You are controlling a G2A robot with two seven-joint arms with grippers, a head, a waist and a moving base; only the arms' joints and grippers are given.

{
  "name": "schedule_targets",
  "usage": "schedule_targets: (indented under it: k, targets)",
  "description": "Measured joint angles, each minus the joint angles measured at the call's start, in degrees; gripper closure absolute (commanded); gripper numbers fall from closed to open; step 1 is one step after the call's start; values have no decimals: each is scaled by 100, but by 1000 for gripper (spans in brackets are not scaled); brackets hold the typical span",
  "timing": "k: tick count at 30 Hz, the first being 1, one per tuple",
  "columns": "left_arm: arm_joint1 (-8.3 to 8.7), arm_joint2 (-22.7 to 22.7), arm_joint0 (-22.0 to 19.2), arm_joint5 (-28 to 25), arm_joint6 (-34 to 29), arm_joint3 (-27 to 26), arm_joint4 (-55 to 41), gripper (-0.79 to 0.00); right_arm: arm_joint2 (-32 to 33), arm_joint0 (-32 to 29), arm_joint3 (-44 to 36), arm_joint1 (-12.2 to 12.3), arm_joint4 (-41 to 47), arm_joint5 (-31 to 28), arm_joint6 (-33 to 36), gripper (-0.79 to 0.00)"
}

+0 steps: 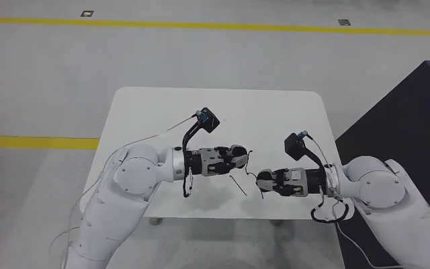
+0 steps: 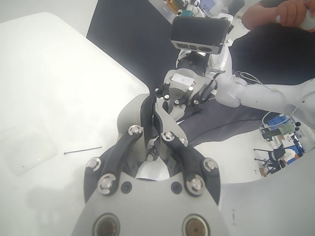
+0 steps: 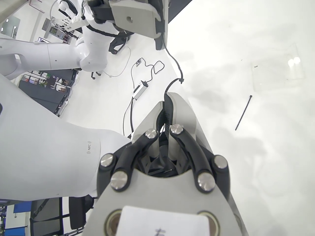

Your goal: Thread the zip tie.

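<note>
White table (image 1: 269, 114), grey yellow-lined floor (image 1: 201, 60) — left claw (image 3: 161, 42) and right claw (image 3: 168, 98) each clamped on a separate zip tie (image 3: 176, 65).

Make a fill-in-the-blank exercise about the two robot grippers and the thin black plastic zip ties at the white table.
The left gripper and right gripper are each ___ on a separate thin black plastic zip tie.
A spare black zip tie lies loose on the white table, held by ___ gripper.
Altogether, ___ zip ties are visible.
Missing words: shut, neither, three.
</note>
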Motion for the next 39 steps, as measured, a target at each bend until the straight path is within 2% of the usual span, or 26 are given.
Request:
schedule_targets:
  k: [5,12,21,30,39]
  targets:
    - [16,21,-61,377,-77,142,13,0,39,-31,-35,9,-15,-21,-56,0]
    - [18,107,-167,632,-42,199,65,0,63,-29,-81,23,-32,-34,-28,0]
    - [28,49,-160,624,166,201,-256,0,33,19,-48,37,-163,9,7,0]
    - [39,115,-193,356,-19,251,-630,0,-20,79,-41,46,-313,73,6,0]
    - [49,286,-343,673,-262,444,-518,0,-22,56,-97,55,-488,28,-118,0]
